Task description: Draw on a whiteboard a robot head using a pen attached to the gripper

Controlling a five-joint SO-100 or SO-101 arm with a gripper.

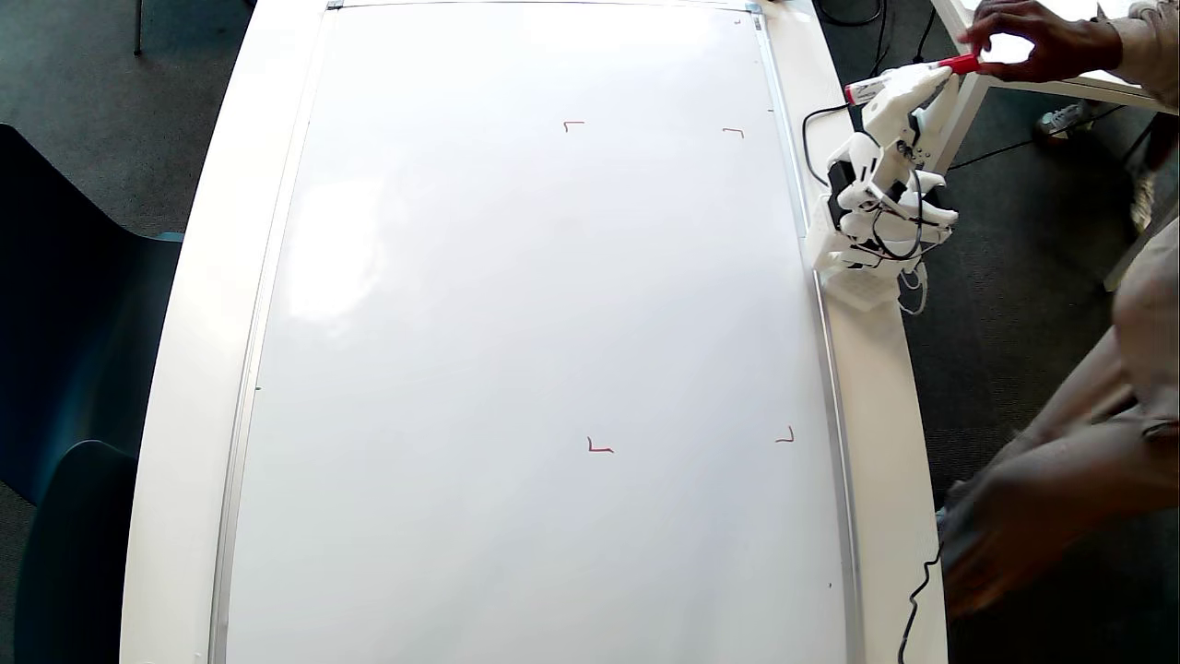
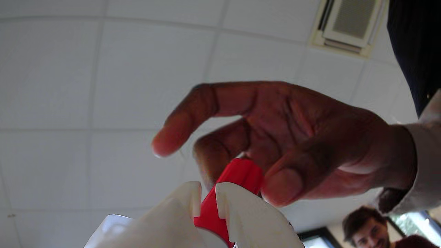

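At about two o'clock in the overhead view, off the right edge of the large glossy white whiteboard [image 1: 516, 304] with its thin silver frame, the white 3D-printed plastic gripper [image 1: 926, 76] of the small arm pointed up and away from the board. Its two white fingers [image 2: 241, 210] were clenched on the slim marker pen [image 1: 908, 78], white in the body and red at the end; in the wrist view the red part [image 2: 237, 179] stood wedged in the narrow slot between them. A person's dark-skinned hand [image 1: 1037, 41] reached in from two o'clock and pinched the pen's red end between thumb and fingers; the wrist view showed that hand [image 2: 293, 144] against a white tiled ceiling [image 2: 86, 69].

The board lay flat on a white surface [image 1: 876, 415] and filled most of the overhead view. It bore no drawing, only four small red corner marks [image 1: 599, 447], set toward the right half from about one o'clock down to five o'clock. The arm's base, with black servo blocks and black cables [image 1: 876, 231], sat on the surface just beside the board's right frame at three o'clock.
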